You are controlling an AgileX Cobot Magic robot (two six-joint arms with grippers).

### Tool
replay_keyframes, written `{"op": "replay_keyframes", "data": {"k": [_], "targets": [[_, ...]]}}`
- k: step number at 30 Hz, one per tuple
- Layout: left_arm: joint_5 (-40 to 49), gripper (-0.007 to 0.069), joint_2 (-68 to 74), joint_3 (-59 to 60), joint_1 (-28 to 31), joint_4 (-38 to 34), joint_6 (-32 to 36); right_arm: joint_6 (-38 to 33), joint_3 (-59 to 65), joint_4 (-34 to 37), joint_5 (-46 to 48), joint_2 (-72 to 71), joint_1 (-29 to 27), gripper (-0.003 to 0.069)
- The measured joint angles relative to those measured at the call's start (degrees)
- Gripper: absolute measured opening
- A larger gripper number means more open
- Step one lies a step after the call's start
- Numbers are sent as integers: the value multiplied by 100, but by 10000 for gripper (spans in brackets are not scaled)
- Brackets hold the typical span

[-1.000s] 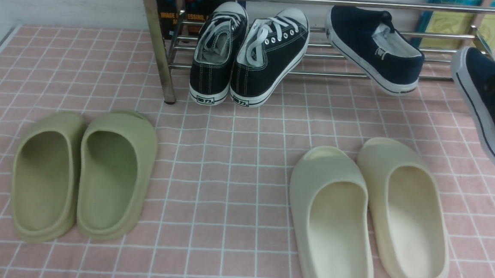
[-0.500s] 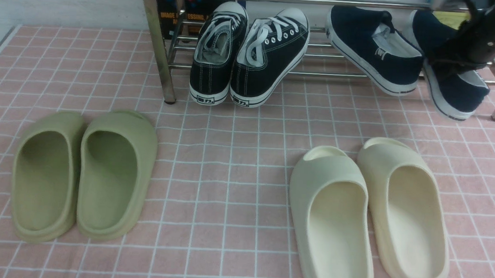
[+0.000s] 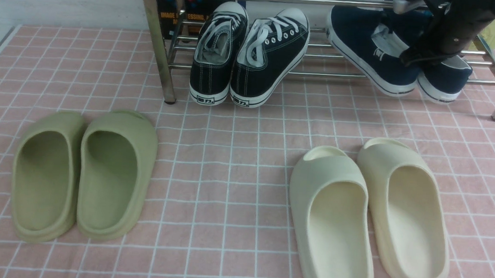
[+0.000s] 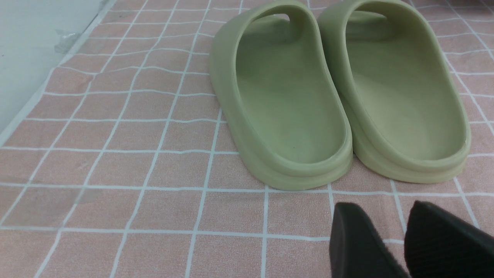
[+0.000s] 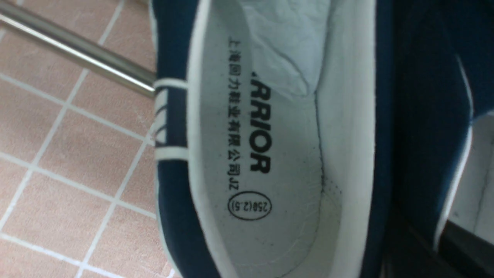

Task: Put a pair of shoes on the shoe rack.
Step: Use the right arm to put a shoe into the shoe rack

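At the right end of the shoe rack (image 3: 158, 43): second navy slip-on (image 3: 446, 79), tilted heel-down over the front bars, touching the first navy slip-on (image 3: 365, 45) on its left. Right gripper (image 3: 413, 58) sits at its opening, clenched on the collar; the jaws are hidden by the black arm, and the toe is covered too. The right wrist view crops to one printed insole, a side tag and a bar; which shoe, unclear. Left gripper (image 4: 401, 247), released, hangs well apart, near the green slides (image 4: 339, 96), fingers cut off at the frame edge.
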Motion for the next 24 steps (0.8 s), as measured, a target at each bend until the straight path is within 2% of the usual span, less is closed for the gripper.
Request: {"op": "replay_keyframes", "data": {"k": [8,12,16,18,19,20,22,24], "targets": [[0,237,0,0,0,0,0,-75,0,76,-192,12,-12,22],[0,237,0,0,0,0,0,-90,0,119,-339,15,-18,55],[0,237,0,0,0,0,0,-90,0,240,-379,-11,-51,174],[0,237,0,0,0,0,0,-85,0,374,-223,-169,-78,297],[0,237,0,0,0,0,0,-79,0,380,-181,-212,-78,315],[0,237,0,0,0,0,0,-16,0,447,79,-381,-78,377],[0,237,0,0,0,0,0,13,0,524,300,-549,-73,404],[0,237,0,0,0,0,0,85,-7,554,969,-906,-68,419]]}}
